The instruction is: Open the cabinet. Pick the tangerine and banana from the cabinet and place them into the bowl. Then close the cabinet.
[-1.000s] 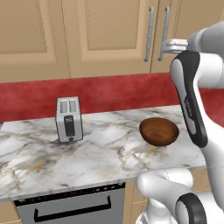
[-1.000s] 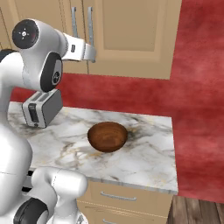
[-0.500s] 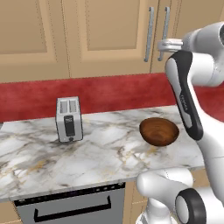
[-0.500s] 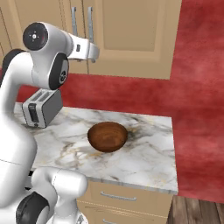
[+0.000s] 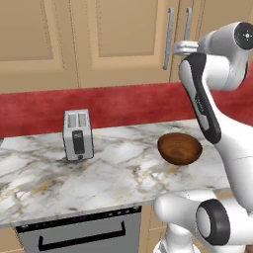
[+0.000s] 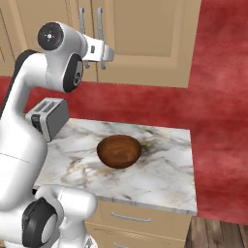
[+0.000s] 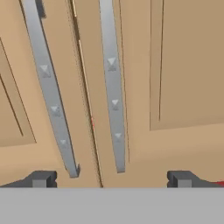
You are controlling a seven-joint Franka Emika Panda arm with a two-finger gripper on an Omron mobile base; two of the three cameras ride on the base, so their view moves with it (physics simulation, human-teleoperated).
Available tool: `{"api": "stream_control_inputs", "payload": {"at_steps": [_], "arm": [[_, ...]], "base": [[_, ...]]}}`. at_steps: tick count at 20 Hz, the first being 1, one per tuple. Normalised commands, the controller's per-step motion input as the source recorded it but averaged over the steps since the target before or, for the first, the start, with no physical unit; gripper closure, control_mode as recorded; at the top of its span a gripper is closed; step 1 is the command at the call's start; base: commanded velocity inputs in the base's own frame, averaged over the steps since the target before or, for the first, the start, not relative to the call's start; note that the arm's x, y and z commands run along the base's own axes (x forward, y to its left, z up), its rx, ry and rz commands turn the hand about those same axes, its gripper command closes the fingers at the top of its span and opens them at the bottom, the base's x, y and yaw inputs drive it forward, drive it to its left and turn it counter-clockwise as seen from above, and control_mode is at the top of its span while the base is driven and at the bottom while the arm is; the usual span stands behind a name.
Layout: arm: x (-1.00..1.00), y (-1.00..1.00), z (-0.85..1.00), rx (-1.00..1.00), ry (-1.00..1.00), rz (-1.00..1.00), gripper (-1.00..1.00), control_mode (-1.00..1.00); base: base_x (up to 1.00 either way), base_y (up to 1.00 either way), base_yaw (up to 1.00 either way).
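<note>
While the doors stay shut, the opening step is the one in hand:
Cabinet (image 5: 123,44): on the wall above the bench, both panelled doors closed, two silver bar handles side by side at the centre seam.
Jaws (image 7: 111,179): spread wide, holding nothing, raised close to the door fronts with the lower ends of both handles between the two tips.
Right handle (image 7: 113,87): nearer the middle of the jaws, so it looks the likelier one to take.
Left handle (image 7: 48,87): just beside it across the seam.
Doing it well: I would centre on one bar alone, close squarely across it, then pull along the door's swing rather than straight out.
Bowl (image 5: 180,147): on the bench towards its right end, nothing in it.
Tangerine and banana: presumably behind the doors; I cannot see them.
Toaster (image 5: 78,134): towards the back edge of the bench, well apart from the bowl.
</note>
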Motion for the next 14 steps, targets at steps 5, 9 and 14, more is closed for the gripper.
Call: {"api": "stream_control_inputs", "payload": {"at_steps": [5,9,14], "arm": [[0.34,-0.09,0.00,0.00,0.00,0.00,-1.00,-1.00],[0.36,-0.11,0.00,0.00,0.00,0.00,-1.00,-1.00],[0.38,-0.09,0.00,0.00,0.00,0.00,-1.00,-1.00]], "base": [[0.00,0.00,0.00],[0.00,0.00,0.00],[0.00,0.00,0.00]]}}
